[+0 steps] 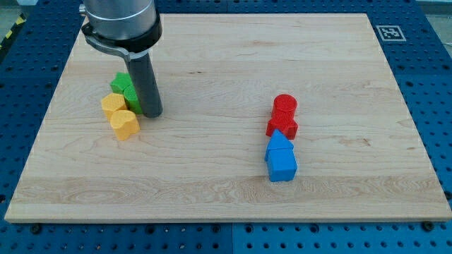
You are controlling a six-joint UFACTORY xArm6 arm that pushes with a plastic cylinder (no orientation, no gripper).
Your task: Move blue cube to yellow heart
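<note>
The blue cube lies right of the board's centre, toward the view's bottom. A second blue block with a pointed top touches it from above. The yellow heart lies at the view's left. My tip rests on the board just right of and above the yellow heart, close against the green blocks. It is far left of the blue cube.
Another yellow block sits just above the heart. Two green blocks sit above that, beside the rod. A red cylinder and another red block stand above the blue blocks. The wooden board ends near the view's edges.
</note>
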